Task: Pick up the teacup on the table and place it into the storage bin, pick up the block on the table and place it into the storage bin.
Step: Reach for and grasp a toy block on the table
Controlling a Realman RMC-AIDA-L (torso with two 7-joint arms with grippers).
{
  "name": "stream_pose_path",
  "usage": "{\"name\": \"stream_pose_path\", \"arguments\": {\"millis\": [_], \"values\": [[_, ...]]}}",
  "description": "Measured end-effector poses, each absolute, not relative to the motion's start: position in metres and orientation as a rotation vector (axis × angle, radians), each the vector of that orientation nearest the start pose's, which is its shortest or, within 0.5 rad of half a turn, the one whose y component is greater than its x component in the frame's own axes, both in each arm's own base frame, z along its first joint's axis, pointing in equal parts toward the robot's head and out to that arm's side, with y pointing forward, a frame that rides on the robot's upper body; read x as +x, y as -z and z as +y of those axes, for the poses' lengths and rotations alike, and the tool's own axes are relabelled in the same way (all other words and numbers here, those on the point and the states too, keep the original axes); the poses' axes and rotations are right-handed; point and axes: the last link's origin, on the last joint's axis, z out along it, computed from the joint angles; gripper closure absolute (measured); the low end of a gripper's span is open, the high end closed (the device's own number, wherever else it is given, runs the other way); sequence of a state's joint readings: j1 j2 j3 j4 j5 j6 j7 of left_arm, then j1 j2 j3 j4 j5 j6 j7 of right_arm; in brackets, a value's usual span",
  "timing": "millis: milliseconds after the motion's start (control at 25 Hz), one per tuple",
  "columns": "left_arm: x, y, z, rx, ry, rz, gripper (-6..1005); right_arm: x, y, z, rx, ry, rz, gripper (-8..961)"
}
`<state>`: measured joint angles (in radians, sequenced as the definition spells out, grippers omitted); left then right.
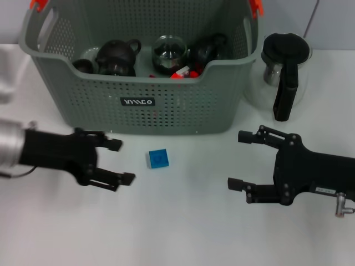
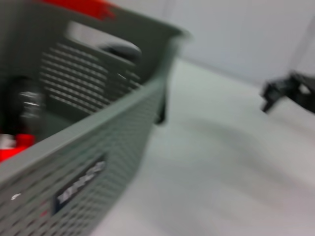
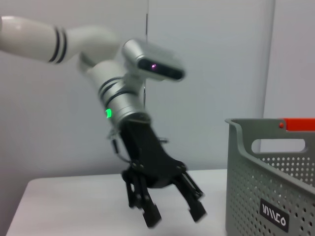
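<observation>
Left hand (image 3: 173, 215) hangs above the table (image 3: 74, 201) — fingers spread (empty) — beside the storage bin (image 3: 275, 177).

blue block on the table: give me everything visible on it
The blue block is a small bright-blue cube, plastic-looking, with a faint round mark on its top face. It sits flat on the white table, slightly rotated, just in front of the storage bin and apart from it. Nothing touches it: the left claw is open beside it, not yet around it. The wrist views don't show it.

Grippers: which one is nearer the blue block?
The left gripper: its open fingers are close beside the blue block; the right gripper, also open, sits farther off.
</observation>
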<state>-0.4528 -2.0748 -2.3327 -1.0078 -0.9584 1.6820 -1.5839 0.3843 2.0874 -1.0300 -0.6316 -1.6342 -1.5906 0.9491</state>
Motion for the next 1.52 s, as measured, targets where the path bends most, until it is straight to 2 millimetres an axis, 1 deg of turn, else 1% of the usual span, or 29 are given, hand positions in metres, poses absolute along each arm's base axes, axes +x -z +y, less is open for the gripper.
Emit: {"name": "stream_pose_path", "arguments": {"millis": [120, 160, 200, 240, 360, 480, 680, 920, 1360, 1520], "values": [[-0.238, -0.022, 0.335, -2.957, 0.072, -0.462, 109, 0.253, 0.027, 0.286, -2.745, -0.876, 0.100, 8], [-0.232, -0.017, 0.341, -2.969, 0.016, -0.431, 109, 0.254, 0.027, 0.285, -2.750, -0.872, 0.100, 8], [-0.223, -0.007, 0.351, -2.979, -0.053, -0.386, 110, 0.255, 0.028, 0.285, -2.755, -0.864, 0.099, 8], [-0.220, -0.003, 0.354, -2.980, -0.074, -0.371, 111, 0.255, 0.028, 0.284, -2.758, -0.862, 0.098, 8], [-0.209, 0.020, 0.369, -2.951, -0.150, -0.316, 113, 0.255, 0.028, 0.283, -2.763, -0.863, 0.094, 8], [-0.208, 0.038, 0.379, -2.902, -0.203, -0.278, 114, 0.255, 0.028, 0.284, -2.760, -0.868, 0.092, 9], [-0.211, 0.055, 0.382, -2.896, -0.266, -0.279, 116, 0.254, 0.025, 0.285, -2.747, -0.883, 0.087, 9], [-0.214, 0.056, 0.384, -2.872, -0.298, -0.279, 129, 0.255, 0.021, 0.286, -2.726, -0.891, 0.094, 9], [-0.220, 0.064, 0.380, -2.878, -0.373, -0.245, 138, 0.256, 0.020, 0.285, -2.717, -0.898, 0.095, 8], [-0.220, 0.065, 0.381, -2.871, -0.378, -0.242, 237, 0.256, 0.020, 0.285, -2.717, -0.897, 0.096, 8]]}}
